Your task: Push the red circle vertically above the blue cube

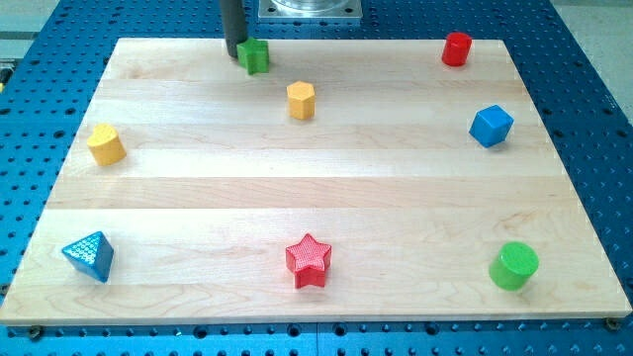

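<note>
The red circle, a short red cylinder, stands near the top right corner of the wooden board. The blue cube sits below it and slightly to the right, near the board's right edge, well apart from it. My tip is at the top of the board, left of centre, touching or almost touching the left side of a green star. The tip is far to the left of the red circle and the blue cube.
An orange hexagonal block lies below and right of the green star. A yellow block is at the left. A blue triangle is at bottom left, a red star at bottom centre, a green cylinder at bottom right.
</note>
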### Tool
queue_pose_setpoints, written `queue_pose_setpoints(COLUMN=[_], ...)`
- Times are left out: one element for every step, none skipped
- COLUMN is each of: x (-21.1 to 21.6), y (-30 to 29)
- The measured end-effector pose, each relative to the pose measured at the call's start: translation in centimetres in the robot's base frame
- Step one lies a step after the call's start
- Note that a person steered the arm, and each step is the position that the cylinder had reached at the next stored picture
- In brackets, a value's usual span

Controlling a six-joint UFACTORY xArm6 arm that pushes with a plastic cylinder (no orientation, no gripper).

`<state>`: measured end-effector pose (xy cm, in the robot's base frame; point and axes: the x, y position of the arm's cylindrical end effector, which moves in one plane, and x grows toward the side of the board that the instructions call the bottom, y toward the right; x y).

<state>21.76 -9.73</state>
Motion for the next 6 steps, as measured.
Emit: queue_pose_setpoints(x=[0.8, 0.9, -0.7, -1.7, -2.5, -2.6], y=[3.9, 5.9, 7.1, 14.7, 19.9, 25.6])
